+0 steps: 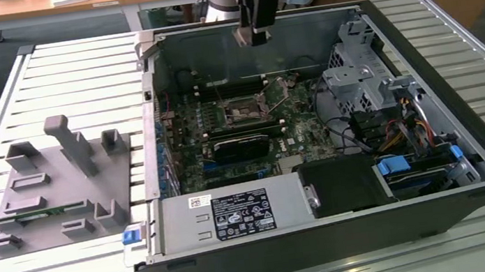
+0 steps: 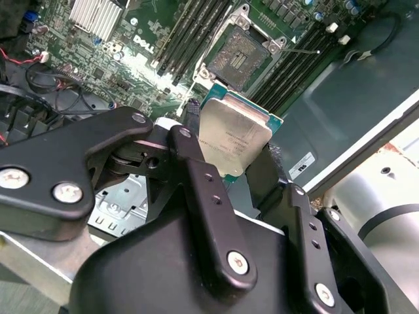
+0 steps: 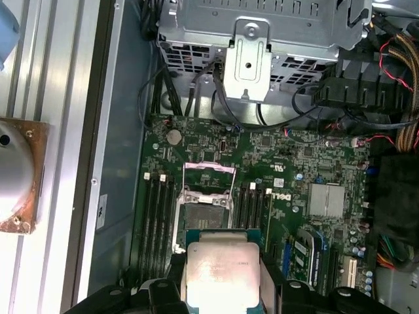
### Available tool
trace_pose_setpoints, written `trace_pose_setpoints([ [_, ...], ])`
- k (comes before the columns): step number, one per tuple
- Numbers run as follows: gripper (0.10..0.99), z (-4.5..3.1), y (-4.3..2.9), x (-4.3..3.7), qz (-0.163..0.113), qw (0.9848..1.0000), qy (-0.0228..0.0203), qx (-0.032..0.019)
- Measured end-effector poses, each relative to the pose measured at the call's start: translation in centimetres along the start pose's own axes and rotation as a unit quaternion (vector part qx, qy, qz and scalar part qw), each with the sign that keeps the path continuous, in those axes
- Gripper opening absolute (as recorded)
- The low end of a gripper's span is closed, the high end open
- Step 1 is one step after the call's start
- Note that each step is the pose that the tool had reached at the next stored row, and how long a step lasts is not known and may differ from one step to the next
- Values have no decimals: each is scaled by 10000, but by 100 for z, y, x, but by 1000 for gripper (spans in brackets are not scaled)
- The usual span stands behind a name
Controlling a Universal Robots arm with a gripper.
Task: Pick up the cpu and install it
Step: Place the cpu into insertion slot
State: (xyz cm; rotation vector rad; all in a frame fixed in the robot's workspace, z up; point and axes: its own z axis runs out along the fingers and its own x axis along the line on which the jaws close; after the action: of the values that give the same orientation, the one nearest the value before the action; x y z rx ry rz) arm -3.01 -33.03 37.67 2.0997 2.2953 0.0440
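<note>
The cpu (image 2: 234, 139) (image 3: 221, 275) is a flat square chip with a silver-grey top and a thin green rim. My gripper (image 2: 222, 147) is shut on it, one black finger (image 2: 196, 176) against each of two opposite edges. In the exterior view my gripper (image 1: 253, 36) hangs high above the open computer case, over the far part of the motherboard. The bare cpu socket (image 2: 241, 55) (image 3: 206, 212) (image 1: 244, 112) lies below with its metal load frame swung open. The chip is held in the air, well clear of the socket.
Memory slots (image 3: 156, 222) flank the socket on both sides. A metal drive cage (image 1: 361, 78) and cable bundles (image 1: 383, 131) fill the case at the exterior view's right. A power supply (image 1: 234, 214) lies at the near end. A grey parts fixture (image 1: 57, 188) stands on the slatted table (image 1: 74, 73).
</note>
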Motion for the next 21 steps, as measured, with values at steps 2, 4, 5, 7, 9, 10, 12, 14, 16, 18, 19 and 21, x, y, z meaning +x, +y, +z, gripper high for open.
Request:
trace_pose_setpoints([
  [2, 533, 25, -1, 0, 0, 10000, 1, 7],
  [4, 533, 54, -2, 0, 0, 10000, 1, 18],
  [5, 533, 68, -3, 0, 0, 10000, 1, 20],
  [7, 533, 98, -4, 0, 0, 10000, 2, 24],
  [9, 533, 128, -5, 0, 0, 10000, 2, 26],
  [10, 533, 143, -6, 1, 0, 10000, 2, 27],
  [12, 533, 173, -7, 1, 0, 10000, 3, 32],
  [14, 533, 205, -12, 1, 0, 10000, 3, 39],
  [16, 533, 241, -16, 1, 0, 10000, 4, 52],
  [18, 533, 277, -25, 2, 1, 10000, 6, 65],
  [19, 533, 295, -30, 3, 1, 10000, 6, 69],
  [21, 533, 330, -34, 3, 20, 10000, 6, 76],
])
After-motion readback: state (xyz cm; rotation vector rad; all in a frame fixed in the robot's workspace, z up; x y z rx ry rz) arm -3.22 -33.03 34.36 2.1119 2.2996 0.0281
